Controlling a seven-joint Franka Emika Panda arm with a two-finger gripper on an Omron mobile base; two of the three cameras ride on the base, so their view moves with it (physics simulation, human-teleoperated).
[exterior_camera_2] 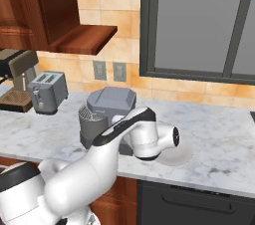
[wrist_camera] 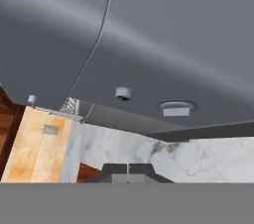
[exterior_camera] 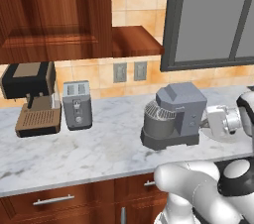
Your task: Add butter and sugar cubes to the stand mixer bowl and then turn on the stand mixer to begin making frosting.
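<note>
**Gripper at the mixer's side: the switch-on step was in hand**

You had the gripper (wrist_camera: 128,174) closed to its narrowest, holding nothing, its two dark tips together at the bottom of the hand view. It sat just beside the right-hand side of the slate-grey boxy stand mixer (exterior_camera: 179,111), and whether the tips touched the housing could not be told. In the hand view the mixer's smooth grey wall loomed very close, with a small round grey knob (wrist_camera: 122,93) and a flat oval grey button (wrist_camera: 176,108) set into it ahead of the tips.

Judging from that pose, you were on the last step, turning the mixer on. The next move would call for a short, straight push of the closed tips onto one of those two controls; which of them is the switch could not be told, so you would need to line up carefully, since the two sat near each other.

The mixer stood upright on the white-and-grey marbled stone surface (exterior_camera: 99,153), near its front edge, its head down over the grey metal cylindrical mixer bowl (exterior_camera: 158,125), with the wire whisk (exterior_camera: 157,112) showing above the rim. The bowl sat on the mixer's dark base. Whether butter or sugar cubes lay inside was hidden.

Well apart to the left stood a silver boxy toaster (exterior_camera: 77,104) and a black-and-brown coffee machine (exterior_camera: 31,96).
</note>
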